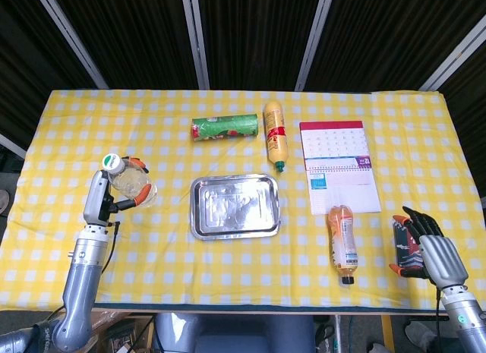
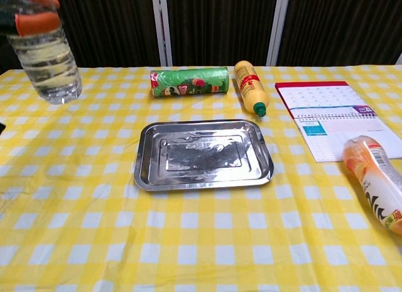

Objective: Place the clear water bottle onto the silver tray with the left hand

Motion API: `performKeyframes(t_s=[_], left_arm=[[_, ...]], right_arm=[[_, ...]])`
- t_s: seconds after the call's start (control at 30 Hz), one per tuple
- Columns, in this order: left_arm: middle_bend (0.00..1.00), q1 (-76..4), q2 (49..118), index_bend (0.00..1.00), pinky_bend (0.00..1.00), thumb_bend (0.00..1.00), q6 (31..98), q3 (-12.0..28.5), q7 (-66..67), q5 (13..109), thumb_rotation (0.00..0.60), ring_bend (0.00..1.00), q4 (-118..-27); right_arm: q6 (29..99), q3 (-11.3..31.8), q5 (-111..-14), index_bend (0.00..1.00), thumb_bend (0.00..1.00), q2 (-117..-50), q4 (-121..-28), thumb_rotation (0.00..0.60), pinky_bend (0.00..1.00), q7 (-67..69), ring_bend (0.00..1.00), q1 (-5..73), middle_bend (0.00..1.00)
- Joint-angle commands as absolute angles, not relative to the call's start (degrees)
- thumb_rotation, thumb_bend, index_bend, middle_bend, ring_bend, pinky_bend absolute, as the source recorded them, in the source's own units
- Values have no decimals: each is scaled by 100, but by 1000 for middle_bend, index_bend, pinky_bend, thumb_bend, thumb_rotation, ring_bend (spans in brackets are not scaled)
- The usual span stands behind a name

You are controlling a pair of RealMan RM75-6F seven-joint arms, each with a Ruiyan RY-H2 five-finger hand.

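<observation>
At the near right edge of the yellow-and-white checked tabletop [image 1: 425, 133], the right robot hand [image 1: 416, 243] rests with its dark fingers curled loosely and a dark, red-patterned box between them; whether they are fully closed on it cannot be told. Just to its left an orange drink bottle [image 1: 343, 233] lies on its side, cap pointing toward the near edge. At centre sits the rectangular silver metal tray [image 1: 235, 206], bare and reflective. To the tray's left, the left robot hand [image 1: 125, 189] grips the clear plastic water bottle with a white cap [image 1: 126, 181], orange fingertips [image 2: 32, 21] wrapped around its upper body; the chest view shows the bottle upright and lifted above the cloth, well apart from the tray. Beyond the orange bottle a white desk calendar with a red top band [image 1: 338, 166] lies flat. Farther back, a yellow squeeze bottle with a red label and green tip [image 1: 276, 136] lies on its side beside a green cylindrical snack can [image 1: 225, 128], also lying down.
</observation>
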State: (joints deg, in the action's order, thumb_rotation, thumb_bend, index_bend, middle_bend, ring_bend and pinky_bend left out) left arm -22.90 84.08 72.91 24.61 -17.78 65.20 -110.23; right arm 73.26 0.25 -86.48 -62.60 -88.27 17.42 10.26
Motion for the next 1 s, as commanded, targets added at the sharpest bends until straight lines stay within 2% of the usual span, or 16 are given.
performKeyframes(t_s=[0.03,0.2,0.37,0.77,1.0], left_arm=[[791,-2413,8176,772,120,528,7624,2790,-1201,6605,600,235,-11909],[792,-2446,7912,772,120,529,7891,3061,-705,6499,600,236,-12713],[792,-2410,7856,772,120,529,7989,2926,-466,6339,600,236,-12756],[791,-2124,8085,772,120,528,7254,2166,-1838,6052,600,236,-10758],[792,-2068,8147,773,120,528,7121,2142,-2453,6286,600,235,-10261]], right_arm=[[7328,25,-8650,180,158,-6259,-8828,600,0,1747,0,1026,44],[7362,24,-8668,180,159,-6244,-8846,600,0,1773,0,1014,44],[7356,13,-8686,180,158,-6232,-8864,600,0,1777,0,1016,44],[7316,19,-8644,180,159,-6256,-8836,600,0,1740,0,1027,44],[7288,16,-8636,180,158,-6278,-8837,600,0,1687,0,1038,44]])
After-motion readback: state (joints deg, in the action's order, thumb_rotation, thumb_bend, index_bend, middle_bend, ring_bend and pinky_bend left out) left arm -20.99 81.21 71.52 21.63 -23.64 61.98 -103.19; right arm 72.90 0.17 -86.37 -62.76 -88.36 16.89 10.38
